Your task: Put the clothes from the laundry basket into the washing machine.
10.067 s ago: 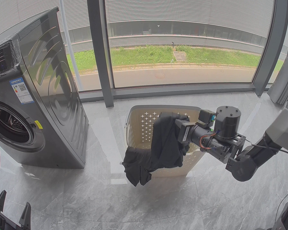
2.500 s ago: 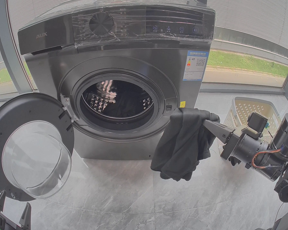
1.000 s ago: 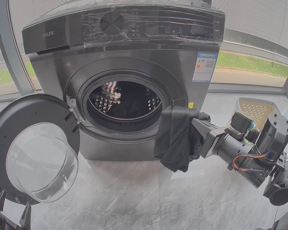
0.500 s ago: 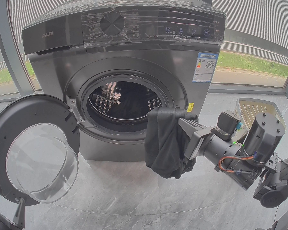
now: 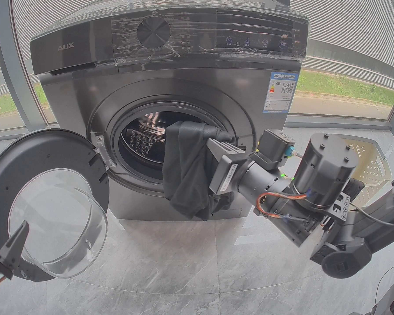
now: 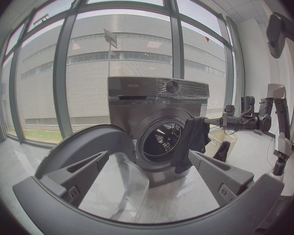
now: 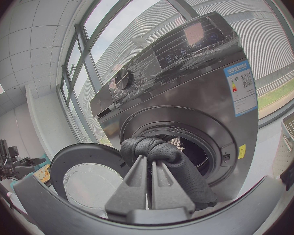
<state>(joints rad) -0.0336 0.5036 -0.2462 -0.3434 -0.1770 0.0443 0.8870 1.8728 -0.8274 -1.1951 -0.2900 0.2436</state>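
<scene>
Mostly hidden behind right arm [image 5: 267, 184]: laundry basket [image 5: 374, 167].

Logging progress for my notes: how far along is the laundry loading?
Done: the washer door stands open. In hand: the right gripper is shut on a black garment at the drum opening, most of it hanging outside. Left: release it inside, then fetch the dark garment draped on the laundry basket.

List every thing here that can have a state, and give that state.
Washing machine door, open, swung wide.
Black garment, gripped, hanging in front of the drum opening, not yet inside.
Right pincer, shut on the black garment.
Left pincer, open, holding nothing.
Laundry basket, upright, another dark garment draped over its rim.
</scene>
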